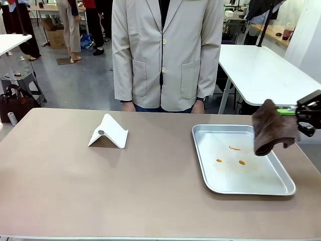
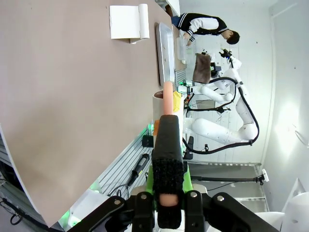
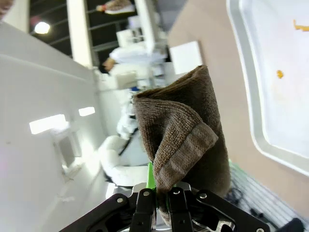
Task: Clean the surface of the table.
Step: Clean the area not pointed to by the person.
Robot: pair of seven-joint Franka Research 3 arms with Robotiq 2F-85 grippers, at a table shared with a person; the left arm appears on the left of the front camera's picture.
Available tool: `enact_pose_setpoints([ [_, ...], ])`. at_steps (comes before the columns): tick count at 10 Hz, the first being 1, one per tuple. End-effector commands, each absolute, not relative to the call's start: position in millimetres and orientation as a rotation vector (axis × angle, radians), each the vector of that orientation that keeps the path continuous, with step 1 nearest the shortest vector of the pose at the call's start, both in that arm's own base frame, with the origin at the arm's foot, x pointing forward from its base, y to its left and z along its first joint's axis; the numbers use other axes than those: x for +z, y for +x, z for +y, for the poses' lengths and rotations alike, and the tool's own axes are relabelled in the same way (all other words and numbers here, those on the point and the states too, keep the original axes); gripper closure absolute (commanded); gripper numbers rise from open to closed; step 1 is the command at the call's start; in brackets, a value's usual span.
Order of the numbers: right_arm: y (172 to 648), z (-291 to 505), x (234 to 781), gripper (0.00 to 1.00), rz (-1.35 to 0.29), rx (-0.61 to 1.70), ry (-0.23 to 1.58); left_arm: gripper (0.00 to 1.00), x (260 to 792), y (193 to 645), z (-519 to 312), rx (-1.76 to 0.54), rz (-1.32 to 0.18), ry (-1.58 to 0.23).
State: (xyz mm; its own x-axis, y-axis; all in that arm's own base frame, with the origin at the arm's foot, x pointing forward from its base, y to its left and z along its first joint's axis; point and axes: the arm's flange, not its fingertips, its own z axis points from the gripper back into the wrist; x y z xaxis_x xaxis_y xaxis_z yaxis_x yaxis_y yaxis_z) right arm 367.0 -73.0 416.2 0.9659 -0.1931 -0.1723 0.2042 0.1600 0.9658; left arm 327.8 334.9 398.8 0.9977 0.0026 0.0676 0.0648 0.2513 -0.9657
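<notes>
The taupe-brown table (image 1: 150, 196) spreads across the front view, and its top also shows in the left wrist view (image 2: 72, 96) and the right wrist view (image 3: 207, 29). My right gripper (image 1: 302, 118) (image 3: 166, 193) is shut on a folded brown cloth (image 1: 271, 128) (image 3: 183, 130) (image 2: 202, 68). The cloth hangs in the air over the right rear edge of a silver tray (image 1: 251, 175) (image 3: 280, 106). My left gripper (image 2: 166, 118) is off the near edge of the table, its black fingers pressed together.
Small orange stains mark the tray floor. A white folded stand (image 1: 108, 133) (image 2: 128, 21) sits left of centre. A person in a pale jacket (image 1: 165, 50) stands at the far edge. A white-topped table (image 1: 266, 70) is behind on the right.
</notes>
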Motion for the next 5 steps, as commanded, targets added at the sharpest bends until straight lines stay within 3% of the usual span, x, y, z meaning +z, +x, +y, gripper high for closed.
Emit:
enact_pose_setpoints([
  [1, 390, -64, 425, 0.93, 0.038, -0.266, 1.107, 0.78, 404, 328, 333, -0.022, -0.067, -1.327],
  [5, 422, -35, 457, 0.93, -0.039, -0.34, 0.529, 0.78, 404, 328, 333, -0.022, -0.067, -1.327],
])
